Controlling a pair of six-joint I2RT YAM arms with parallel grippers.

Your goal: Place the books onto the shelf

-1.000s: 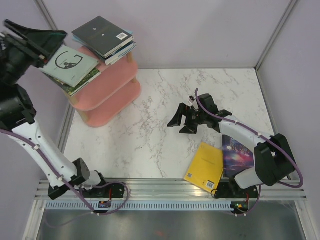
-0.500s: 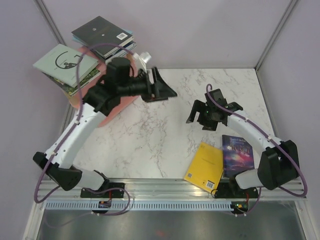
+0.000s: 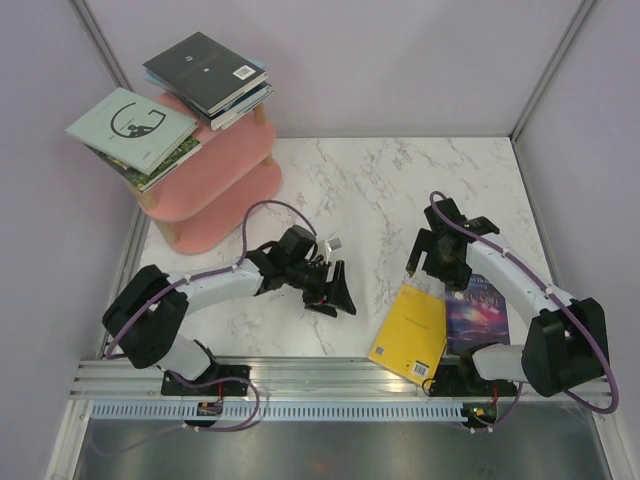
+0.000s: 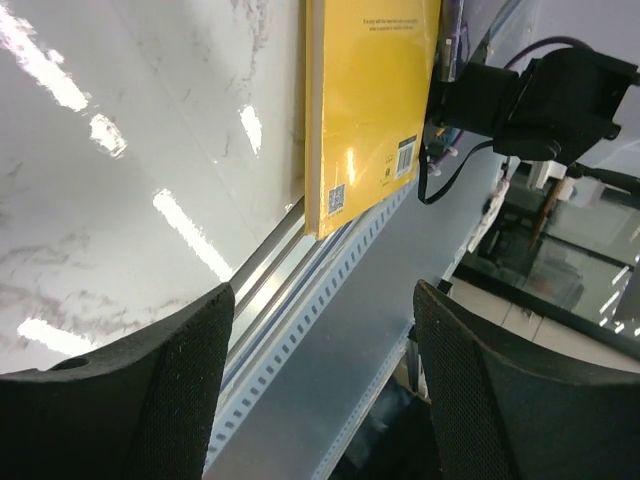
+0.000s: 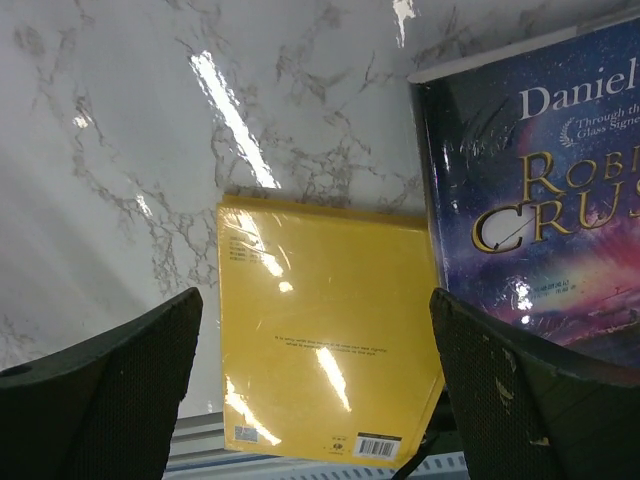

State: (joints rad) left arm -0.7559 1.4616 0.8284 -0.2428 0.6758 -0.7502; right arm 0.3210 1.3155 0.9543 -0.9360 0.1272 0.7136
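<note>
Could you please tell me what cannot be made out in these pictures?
Purple book: top view, right arm covers part; right wrist view crops its title.
Shelf: top view, books and upper boards cover the tiers beneath.
Yellow book: small print unreadable in every view.

Bench (image 3: pixel 400 180) wide open across the middle and far right; shelf (image 3: pixel 228 160) blocks the far-left corner, yellow book (image 3: pixel 408 335) and purple book (image 3: pixel 476 312) crowd the near-right edge.

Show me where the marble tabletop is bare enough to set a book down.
Widest bare patch: far right marble tabletop, between pink three-tier shelf and right wall. Crowded near right: yellow paperback, purple galaxy paperback, open right gripper over their far ends.
</note>
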